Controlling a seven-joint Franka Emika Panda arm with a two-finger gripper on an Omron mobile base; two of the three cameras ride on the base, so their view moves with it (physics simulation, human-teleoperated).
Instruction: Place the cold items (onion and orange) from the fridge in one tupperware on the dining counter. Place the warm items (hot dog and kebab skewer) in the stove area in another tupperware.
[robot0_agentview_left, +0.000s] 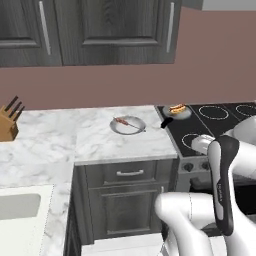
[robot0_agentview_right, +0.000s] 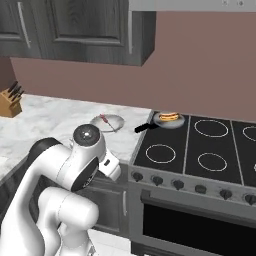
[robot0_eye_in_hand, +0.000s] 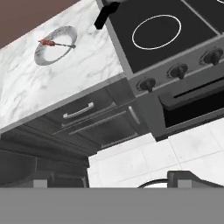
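Two warm foods wait near the stove (robot0_agentview_right: 200, 150): a thin reddish kebab skewer (robot0_agentview_left: 128, 123) lies across a round grey plate (robot0_agentview_left: 120, 129) on the marble counter (robot0_agentview_left: 100, 142), and a hot dog (robot0_agentview_left: 177, 107) in its bun sits in a small pan (robot0_agentview_right: 176, 122) on the back burner. Well apart from both, the gripper (robot0_eye_in_hand: 111, 183) hangs with its fingers spread wide, holding nothing.

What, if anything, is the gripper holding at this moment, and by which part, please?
Nothing is held. The gripper is open, with bare floor between its fingertips; the kebab skewer lies on its plate and the hot dog in the pan.
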